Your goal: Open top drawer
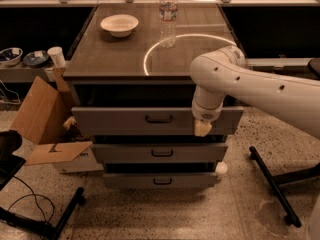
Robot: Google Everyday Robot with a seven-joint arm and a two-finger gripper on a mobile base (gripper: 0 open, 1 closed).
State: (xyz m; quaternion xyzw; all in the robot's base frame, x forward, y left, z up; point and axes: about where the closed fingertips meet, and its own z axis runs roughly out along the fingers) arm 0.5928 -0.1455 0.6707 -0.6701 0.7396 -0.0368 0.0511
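Note:
The top drawer (115, 120) is the widest grey front of the cabinet, directly under the counter top (115, 59), with a small dark centre handle (159, 119). A dark gap shows above its front. My gripper (202, 128) hangs from the white arm (250, 81) in front of the right part of the top drawer's front, to the right of the handle and apart from it. Two shorter grey drawers (162, 153) (159, 180) sit below, each with a similar handle.
A white bowl (119, 24) and a water bottle (168, 16) stand on the counter. An open cardboard box (42, 114) lies at the cabinet's left. A black stand leg (272, 184) crosses the floor at the right, another (65, 214) at the lower left.

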